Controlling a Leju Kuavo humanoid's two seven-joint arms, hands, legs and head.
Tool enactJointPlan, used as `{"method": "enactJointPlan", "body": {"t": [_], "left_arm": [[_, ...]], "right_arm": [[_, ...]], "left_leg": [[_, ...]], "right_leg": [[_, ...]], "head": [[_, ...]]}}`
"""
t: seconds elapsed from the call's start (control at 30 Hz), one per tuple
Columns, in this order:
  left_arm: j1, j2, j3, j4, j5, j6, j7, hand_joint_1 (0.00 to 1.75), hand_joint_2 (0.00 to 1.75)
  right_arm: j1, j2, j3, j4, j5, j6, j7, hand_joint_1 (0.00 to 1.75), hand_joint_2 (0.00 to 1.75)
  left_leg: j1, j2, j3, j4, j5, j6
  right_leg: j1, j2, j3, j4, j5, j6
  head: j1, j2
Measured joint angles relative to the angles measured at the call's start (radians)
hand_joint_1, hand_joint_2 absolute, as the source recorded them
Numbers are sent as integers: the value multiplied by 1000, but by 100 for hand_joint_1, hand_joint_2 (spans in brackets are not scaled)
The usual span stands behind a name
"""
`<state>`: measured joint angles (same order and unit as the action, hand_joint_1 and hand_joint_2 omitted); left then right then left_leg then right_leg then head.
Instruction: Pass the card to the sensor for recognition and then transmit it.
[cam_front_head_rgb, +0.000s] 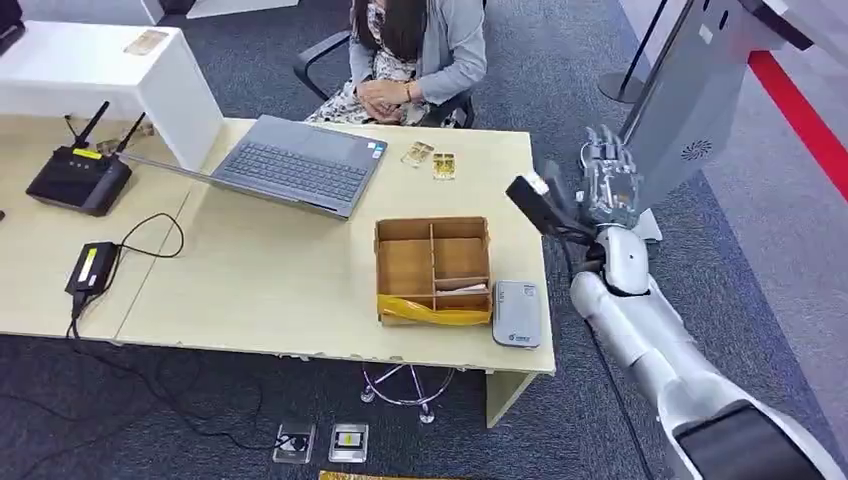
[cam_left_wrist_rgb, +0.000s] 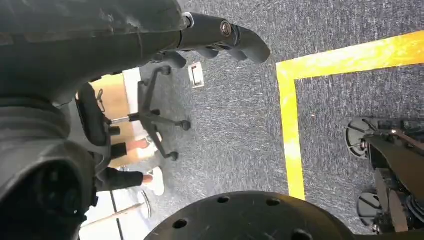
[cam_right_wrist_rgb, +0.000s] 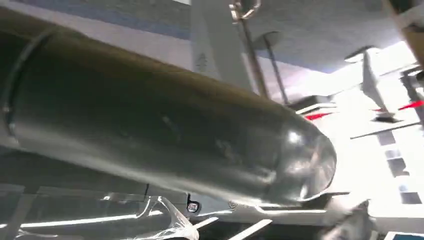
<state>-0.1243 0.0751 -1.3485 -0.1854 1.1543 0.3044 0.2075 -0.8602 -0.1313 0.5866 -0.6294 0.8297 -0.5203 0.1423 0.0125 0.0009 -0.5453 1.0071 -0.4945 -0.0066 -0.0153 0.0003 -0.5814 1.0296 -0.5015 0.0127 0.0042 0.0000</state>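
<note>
Cards (cam_front_head_rgb: 431, 160) lie on table (cam_front_head_rgb: 260, 280) beside laptop (cam_front_head_rgb: 295, 162), far from sensor (cam_front_head_rgb: 516, 313) at wooden tray (cam_front_head_rgb: 432, 268). Right hand (cam_front_head_rgb: 607, 180) raised off the table's right edge, fingers spread, holding nothing. Left hand (cam_left_wrist_rgb: 220, 35) over carpet, grip unclear.

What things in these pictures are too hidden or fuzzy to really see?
- Right wrist view: a thick grey thumb covers most of it, blurred.
- Wooden box, head view: the contents of its compartments are too small to identify.
- Person, head view: cut off by the top edge.
</note>
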Motion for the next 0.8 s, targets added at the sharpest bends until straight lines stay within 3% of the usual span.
{"method": "enactJointPlan", "body": {"t": [0.1,0.4,0.43,0.5,0.53,0.6,0.8], "left_arm": [[0,-2,0,0,5,5,2,0,0],[0,-12,0,0,27,41,-8,0,0],[0,-13,1,0,31,48,-8,0,0],[-2,-14,3,0,46,67,-8,0,0],[-2,-16,4,0,54,78,-9,0,0],[-1,-17,6,0,72,98,-17,0,0],[1,-18,21,0,90,108,-31,0,0]], "right_arm": [[0,-40,-45,26,-29,5,-7,0,0],[93,-182,-141,155,-48,72,97,0,0],[120,-191,-153,168,-89,86,90,0,0],[191,-200,-206,197,-307,124,33,0,0],[244,-201,-258,214,-453,143,-16,0,0],[345,-199,-344,243,-604,180,-75,0,0],[524,-183,-471,300,-666,226,-142,0,0]], "left_leg": [[0,1,0,0,0,0],[0,-1,0,0,-1,0],[0,0,1,0,-2,0],[1,0,1,0,-3,1],[1,-3,1,0,-3,1],[1,-8,2,0,-4,1],[2,-5,1,-1,-6,0]], "right_leg": [[0,1,0,0,0,0],[0,0,0,-1,0,0],[0,0,0,-1,0,0],[1,0,1,-2,-1,0],[1,-3,3,-2,-3,0],[2,-8,4,-2,-5,0],[2,-5,3,-1,-6,-1]], "head": [[-1,0],[-1,0],[-1,0],[-2,0],[-1,0],[-1,0],[-1,0]]}}
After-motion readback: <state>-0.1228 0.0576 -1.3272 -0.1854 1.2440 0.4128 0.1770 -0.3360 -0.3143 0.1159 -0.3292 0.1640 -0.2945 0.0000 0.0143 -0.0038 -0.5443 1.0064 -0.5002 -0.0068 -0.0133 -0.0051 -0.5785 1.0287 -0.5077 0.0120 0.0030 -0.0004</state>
